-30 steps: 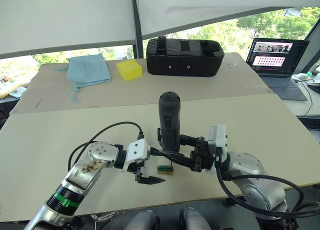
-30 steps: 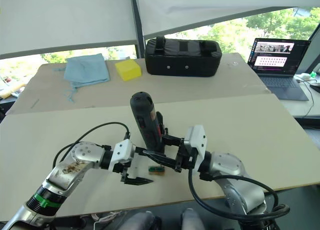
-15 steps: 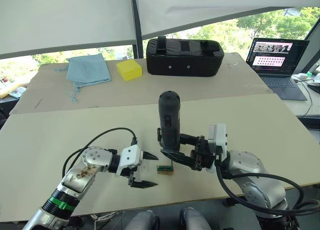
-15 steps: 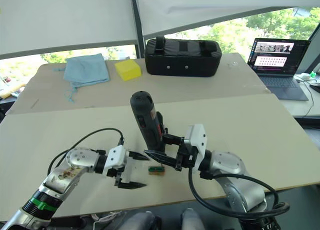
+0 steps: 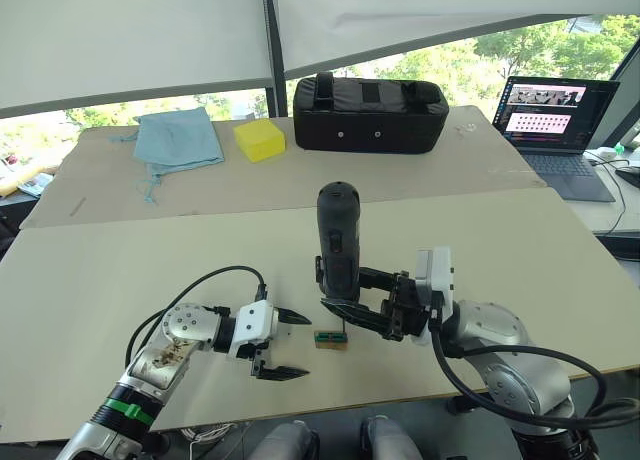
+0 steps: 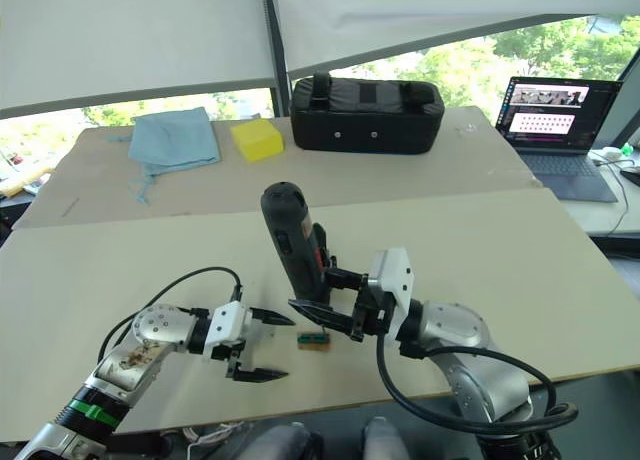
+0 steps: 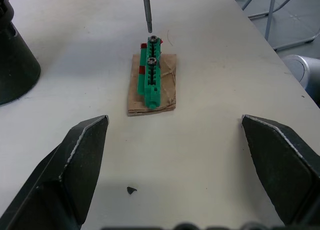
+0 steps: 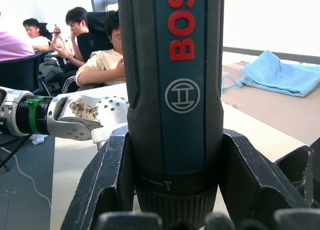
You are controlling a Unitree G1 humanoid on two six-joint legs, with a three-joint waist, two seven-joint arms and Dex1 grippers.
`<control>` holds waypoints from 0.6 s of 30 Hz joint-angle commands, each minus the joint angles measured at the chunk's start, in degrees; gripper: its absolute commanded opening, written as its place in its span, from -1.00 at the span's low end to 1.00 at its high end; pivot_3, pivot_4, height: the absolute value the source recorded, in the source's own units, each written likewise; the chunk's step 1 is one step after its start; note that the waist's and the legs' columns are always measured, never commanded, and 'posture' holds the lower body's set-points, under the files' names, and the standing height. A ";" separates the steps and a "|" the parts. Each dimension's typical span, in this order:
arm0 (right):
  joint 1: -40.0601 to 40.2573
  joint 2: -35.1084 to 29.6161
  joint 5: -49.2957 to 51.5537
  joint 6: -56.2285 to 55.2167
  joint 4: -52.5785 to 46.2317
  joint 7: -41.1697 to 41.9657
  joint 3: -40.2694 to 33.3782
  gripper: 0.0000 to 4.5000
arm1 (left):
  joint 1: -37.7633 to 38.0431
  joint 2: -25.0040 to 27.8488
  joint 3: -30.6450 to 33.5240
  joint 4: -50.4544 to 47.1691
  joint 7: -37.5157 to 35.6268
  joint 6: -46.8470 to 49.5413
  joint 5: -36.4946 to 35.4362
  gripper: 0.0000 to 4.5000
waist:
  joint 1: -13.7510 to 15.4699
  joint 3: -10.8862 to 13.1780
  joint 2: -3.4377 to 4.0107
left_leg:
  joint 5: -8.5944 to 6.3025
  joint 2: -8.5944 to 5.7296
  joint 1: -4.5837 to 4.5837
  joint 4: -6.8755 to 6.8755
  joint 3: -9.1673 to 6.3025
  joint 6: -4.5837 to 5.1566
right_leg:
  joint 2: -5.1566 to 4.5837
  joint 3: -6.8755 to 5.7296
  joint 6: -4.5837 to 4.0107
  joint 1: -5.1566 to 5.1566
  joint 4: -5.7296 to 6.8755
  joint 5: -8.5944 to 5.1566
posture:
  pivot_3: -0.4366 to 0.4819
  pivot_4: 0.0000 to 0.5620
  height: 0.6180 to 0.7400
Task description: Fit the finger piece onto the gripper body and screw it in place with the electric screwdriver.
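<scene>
My right gripper (image 5: 345, 315) is shut on the electric screwdriver (image 5: 338, 235) and holds it upright, bit down. The thin bit (image 7: 146, 10) hangs just over the far screw of a small green-and-brown block (image 5: 330, 339) lying on the table. In the right wrist view both fingers (image 8: 105, 190) clamp the screwdriver's barrel (image 8: 175, 90). To the left of the block my left gripper (image 5: 300, 346) is wide open and holds nothing, its fingers (image 7: 75, 160) a short way from the block (image 7: 151, 82). The finger piece and the gripper body are out of view.
A large black case (image 5: 368, 113), a yellow block (image 5: 258, 138) and a blue cloth (image 5: 178, 138) lie on the far table. A laptop (image 5: 555, 115) stands open at the far right. The table's front edge (image 5: 330, 395) runs nearer to me than my grippers. Seated people (image 8: 100, 55) show in the right wrist view.
My left gripper has moved down toward the table and a little to the left. The right gripper and the screwdriver have stayed put.
</scene>
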 commanded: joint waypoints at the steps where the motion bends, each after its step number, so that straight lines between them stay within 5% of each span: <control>1: -0.82 0.09 1.09 -2.18 -2.04 0.50 -0.44 -0.15 | -0.04 -0.38 0.36 4.07 -0.80 -2.60 0.77 1.00 | 0.00 0.00 0.00 | 0.00 0.00 0.02 0.00 0.00 0.01 | 0.00 0.00 0.00 0.02 0.00 0.00 | -0.05 -0.47 1.00; 18: -0.49 0.31 0.27 -2.86 -1.76 0.41 0.38 -0.15 | -0.74 -0.67 0.48 6.07 -1.76 -4.76 0.77 1.00 | -0.07 0.00 0.00 | 0.00 0.01 0.07 0.00 0.00 0.01 | 0.01 0.00 0.00 0.06 0.01 0.00 | -0.05 -0.47 1.00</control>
